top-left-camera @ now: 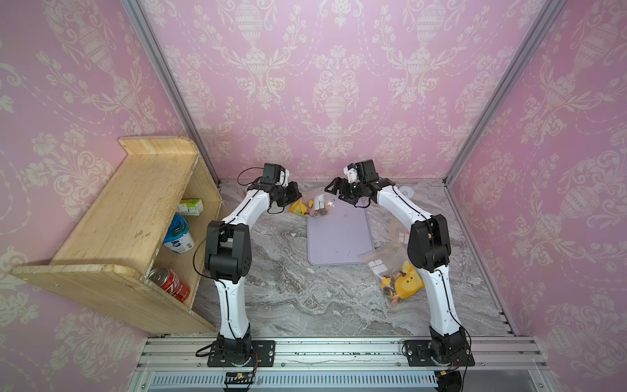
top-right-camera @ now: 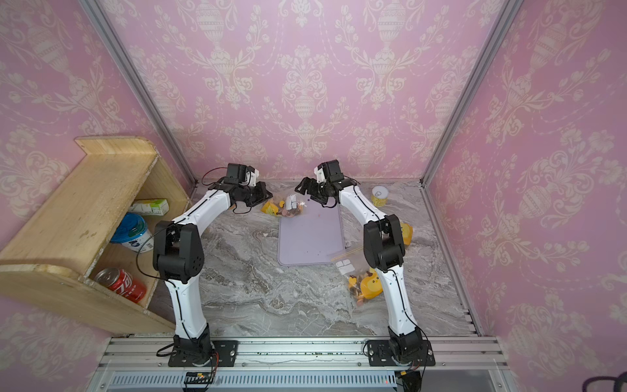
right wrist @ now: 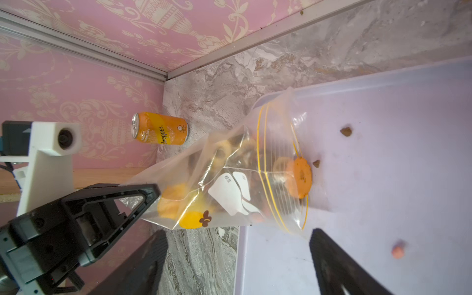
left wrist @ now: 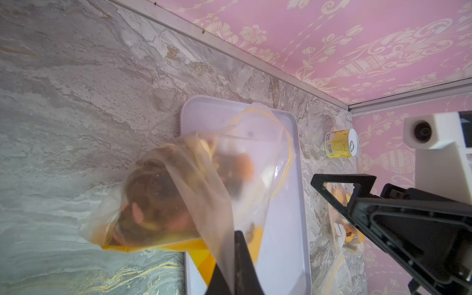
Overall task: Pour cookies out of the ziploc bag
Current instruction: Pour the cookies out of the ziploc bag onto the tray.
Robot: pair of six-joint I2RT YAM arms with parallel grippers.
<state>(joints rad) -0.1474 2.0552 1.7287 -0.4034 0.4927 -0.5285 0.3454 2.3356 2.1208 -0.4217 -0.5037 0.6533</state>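
Observation:
A clear ziploc bag (top-left-camera: pixel 315 205) (top-right-camera: pixel 289 205) with a yellow zip line hangs tilted over the far left corner of the lavender tray (top-left-camera: pixel 339 244) (top-right-camera: pixel 308 244). My left gripper (left wrist: pixel 233 245) (top-left-camera: pixel 294 196) is shut on the bag's bottom corner. The bag's mouth (right wrist: pixel 281 163) lies open on the tray (right wrist: pixel 383 102). Cookies (left wrist: pixel 153 199) in brown, tan and orange fill the bag. An orange cookie (right wrist: pixel 301 177) sits right at the mouth. A pink cookie (right wrist: pixel 398 251) and crumbs lie loose on the tray. My right gripper (right wrist: pixel 237 237) (top-left-camera: pixel 334 188) stands open beside the mouth, holding nothing.
A second bag (top-left-camera: pixel 397 275) (top-right-camera: pixel 359 281) with a yellow animal face lies by the right arm. An orange can (top-right-camera: pixel 380 196) (right wrist: pixel 161 129) stands at the back left. A wooden shelf (top-left-camera: pixel 129 210) on the left holds a red can (top-left-camera: pixel 173 283) and a blue tub (top-left-camera: pixel 178 234).

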